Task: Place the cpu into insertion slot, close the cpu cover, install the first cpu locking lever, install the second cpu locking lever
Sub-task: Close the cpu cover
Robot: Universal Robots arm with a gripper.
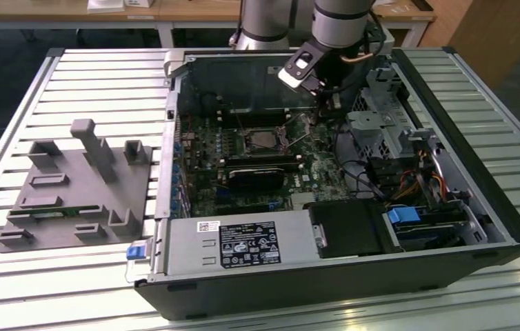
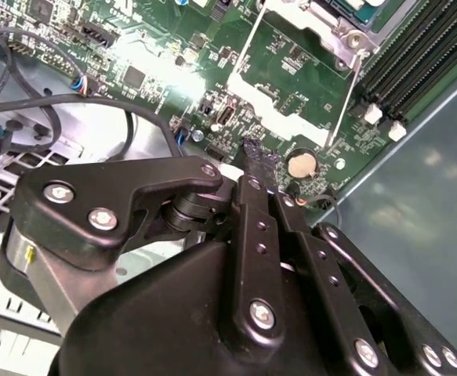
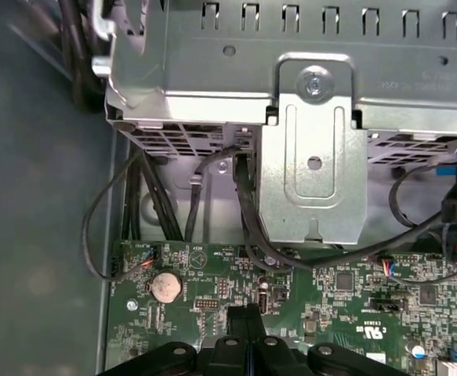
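In the exterior view the cpu (image 1: 262,141) lies flat with its silver top up inside the insertion slot (image 1: 244,131) on the green motherboard of an open computer case. The cpu cover (image 2: 279,110) stands tilted up off the slot, and the board shows through its window. My gripper (image 1: 327,105) hangs over the board just on the exterior view's right of the slot. Both wrist views show its black fingers (image 2: 253,150) pressed together with nothing between them. The fingertips (image 3: 246,313) sit close to the cover's free edge; whether they touch it I cannot tell.
A metal drive cage (image 3: 314,157) with black cables (image 3: 244,204) rises beside the gripper. Long memory slots (image 2: 416,55) and a coin battery (image 3: 165,287) are nearby. A black block (image 1: 260,178), a power supply (image 1: 237,245) and a grey fixture (image 1: 76,186) also show.
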